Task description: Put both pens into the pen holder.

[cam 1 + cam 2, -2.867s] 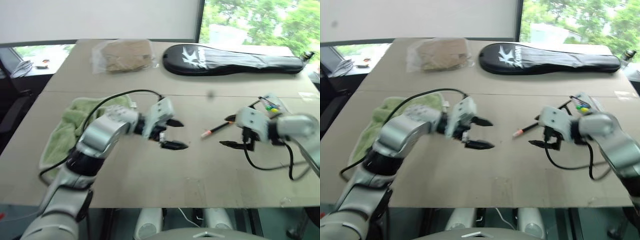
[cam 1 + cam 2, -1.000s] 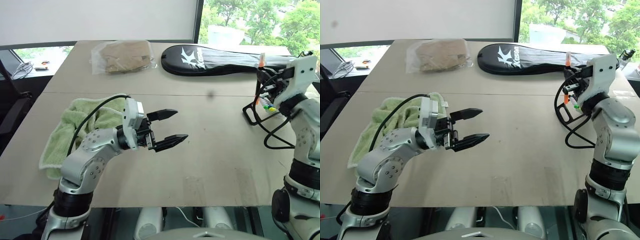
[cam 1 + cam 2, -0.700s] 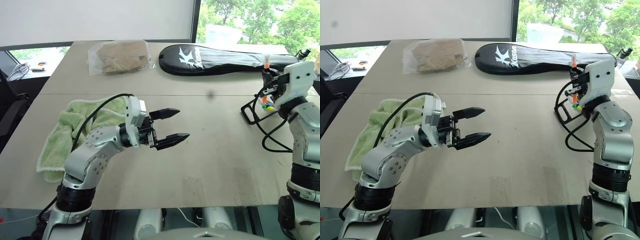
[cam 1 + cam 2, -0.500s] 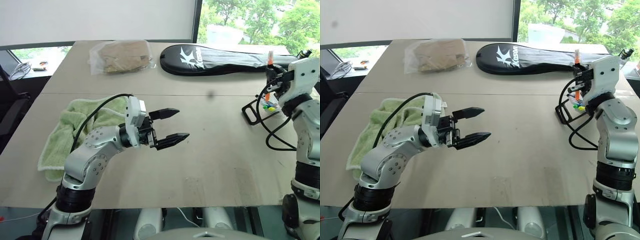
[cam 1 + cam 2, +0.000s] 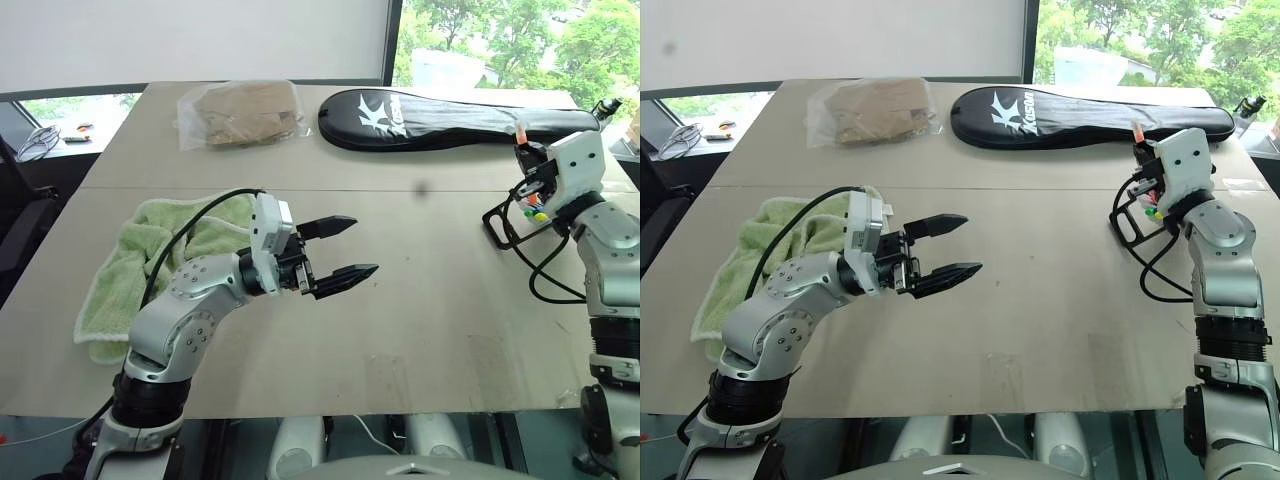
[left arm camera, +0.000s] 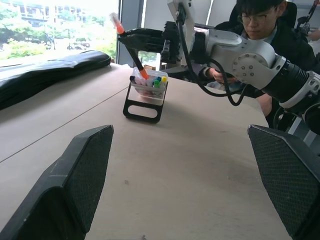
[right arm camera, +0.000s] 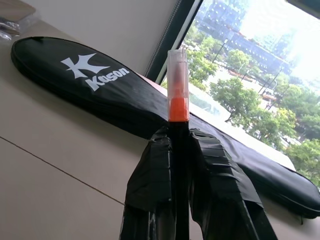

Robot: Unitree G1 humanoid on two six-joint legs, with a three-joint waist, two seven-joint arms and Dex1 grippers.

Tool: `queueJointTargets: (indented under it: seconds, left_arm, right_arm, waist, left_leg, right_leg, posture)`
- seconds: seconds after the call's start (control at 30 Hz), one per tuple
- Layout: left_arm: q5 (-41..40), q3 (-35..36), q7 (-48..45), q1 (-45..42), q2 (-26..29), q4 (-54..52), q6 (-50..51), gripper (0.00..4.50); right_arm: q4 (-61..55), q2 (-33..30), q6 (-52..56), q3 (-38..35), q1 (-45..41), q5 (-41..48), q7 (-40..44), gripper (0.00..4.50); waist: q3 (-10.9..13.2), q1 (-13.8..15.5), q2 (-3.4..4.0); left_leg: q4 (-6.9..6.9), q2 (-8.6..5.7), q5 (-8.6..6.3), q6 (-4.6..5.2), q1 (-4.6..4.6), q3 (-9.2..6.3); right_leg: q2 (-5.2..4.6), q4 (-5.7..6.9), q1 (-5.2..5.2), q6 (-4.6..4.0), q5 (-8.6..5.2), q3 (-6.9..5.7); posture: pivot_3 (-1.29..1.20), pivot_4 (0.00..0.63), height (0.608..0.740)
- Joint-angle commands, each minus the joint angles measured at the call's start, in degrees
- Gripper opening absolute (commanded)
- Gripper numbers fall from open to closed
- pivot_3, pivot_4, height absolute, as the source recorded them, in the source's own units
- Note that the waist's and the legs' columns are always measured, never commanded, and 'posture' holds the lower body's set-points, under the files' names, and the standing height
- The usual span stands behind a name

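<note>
Right gripper [image 6: 145,40] clamped on the orange pen [image 7: 178,125], held close above the holder [image 6: 146,92] at the table's [image 5: 420,290] right edge. Pen tilted off upright, orange cap [image 6: 116,22] highest, lower tip at the holder's mouth among coloured markers [image 6: 157,82]. Holder directly beneath this gripper; probably a downward slide along the pen's axis needed next. Blue pen not made out. Left gripper [image 5: 342,250] open and empty, mid-table, well apart from the holder.

Looks like an office: broad desk [image 5: 420,300] beside big windows [image 5: 500,40], person [image 6: 260,30] seated nearby.
</note>
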Motion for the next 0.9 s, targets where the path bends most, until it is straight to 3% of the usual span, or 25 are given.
queueJointTargets:
  seconds: [0.03,0.07,0.1,0.37,0.6,0.77,0.9]
  left_arm:
    - [0.0,0.7,0.7,-0.2,0.3,-3.0,-1.0,4.50]
    - [0.0,0.8,0.8,-0.1,0.4,-3.1,-1.0,4.50]
    - [-0.1,0.9,0.9,0.0,0.4,-3.3,-0.9,4.50]
    - [-0.4,1.3,1.0,0.6,0.8,-3.0,-0.9,4.50]
    - [3.6,0.4,3.5,0.0,0.5,-0.4,-1.9,4.50]
    - [6.2,2.0,8.6,4.3,1.6,-2.5,0.4,4.50]
    - [5.9,5.2,10.0,10.9,3.4,-5.7,0.8,4.50]
  right_arm:
    - [1.9,-2.2,-3.8,0.6,-0.8,-2.1,-0.3,0.06]
    - [2.0,-2.6,-3.9,0.5,-0.6,-2.2,-0.4,0.06]
    - [1.5,-3.0,-3.7,0.2,0.0,-1.9,0.0,0.47]
    - [-12.0,-5.7,3.0,-3.7,7.9,1.0,0.9,4.31]
    - [-35.3,-4.7,22.1,-9.3,15.5,17.5,4.0,4.41]
    - [-50.7,-4.0,32.1,-14.8,30.8,29.4,6.0,4.41]
    - [-57.6,-2.3,32.2,-18.0,45.5,30.4,6.6,4.41]
  waist:
    - [0.0,0.1,0.00]
    - [0.0,0.1,0.00]
    - [0.0,0.1,0.00]
    - [0.0,0.2,0.01]
    - [0.0,0.3,0.00]
    - [0.0,0.7,-0.02]
    - [0.0,1.1,-0.04]
  left_leg:
    - [0.00,0.00,0.00,0.00,0.00,-0.01]
    - [0.00,0.00,0.00,0.00,-0.01,-0.01]
    - [-0.01,0.00,0.00,0.00,-0.02,0.00]
    - [-0.02,0.01,0.00,0.00,-0.02,0.01]
    - [-0.01,0.07,0.00,0.00,0.00,-0.04]
    - [-0.04,0.10,-0.01,-0.01,-0.02,-0.34]
    - [-0.06,0.13,-0.03,0.00,-0.07,-0.38]
  right_leg:
    - [0.00,0.00,0.00,0.00,0.00,-0.01]
    - [0.00,0.00,0.00,-0.01,0.00,-0.01]
    - [0.00,0.00,-0.02,-0.03,0.02,0.00]
    - [-0.01,-0.01,-0.03,0.02,-0.01,0.01]
    - [0.03,0.01,-0.02,0.12,-0.07,-0.03]
    - [0.00,-0.01,0.00,0.12,-0.09,-0.08]
    - [-0.12,-0.06,-0.05,0.13,-0.10,-0.03]
  posture:
    - [0.00,0.150,0.740]
    - [0.00,0.150,0.740]
    - [0.00,0.150,0.740]
    - [0.00,0.150,0.740]
    - [0.00,0.150,0.740]
    - [0.00,0.150,0.740]
    - [0.00,0.150,0.740]
